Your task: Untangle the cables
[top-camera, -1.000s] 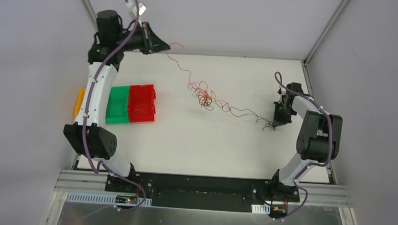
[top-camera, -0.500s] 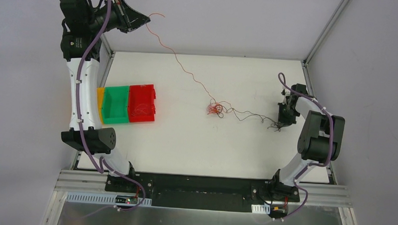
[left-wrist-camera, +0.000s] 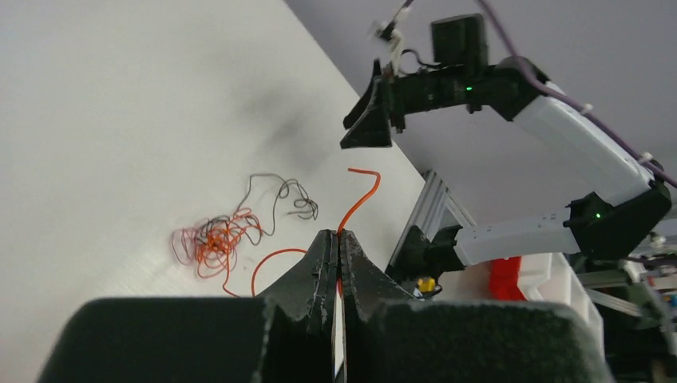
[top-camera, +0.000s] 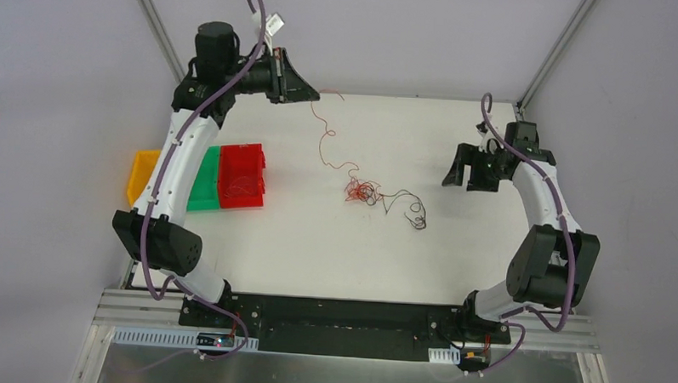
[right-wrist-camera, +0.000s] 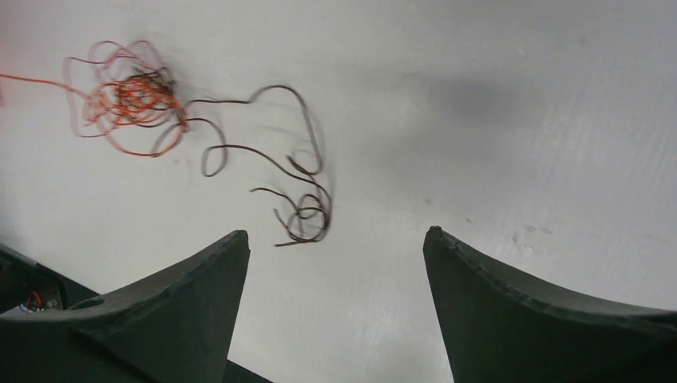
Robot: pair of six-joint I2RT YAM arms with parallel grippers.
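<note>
The cables (top-camera: 361,191) lie as a small red-and-orange clump about the middle of the counter (top-camera: 316,259), a little nearer its far edge than its near one. One red wire (top-camera: 325,136) rises out of the clump and runs in loose bends toward the far edge. There the left fingers (top-camera: 315,94) are pressed together on it, held up off the surface left of that edge's middle. In the left wrist view the two fingers meet with the wire pinched between them, and a short orange end curls out past their tips.

A dark wire (top-camera: 407,209) trails from the clump toward the right edge and ends in a small coil lying flat on the counter. Its other end seems caught in the clump, though the strands are too fine to be sure.

The right fingers (top-camera: 454,173) are spread wide apart and hold nothing. They hang over the right part of the counter, nearer the far right corner than the near one, well apart from the dark coil. The right wrist view shows the coil beyond the gap between the two tips, with the clump farther off at upper left.

By the left edge sit three bins in a row. The orange bin (top-camera: 140,172) is outermost, the green bin (top-camera: 201,191) is partly hidden by the left arm, and the red bin (top-camera: 241,175) is innermost, touching the green one.
</note>
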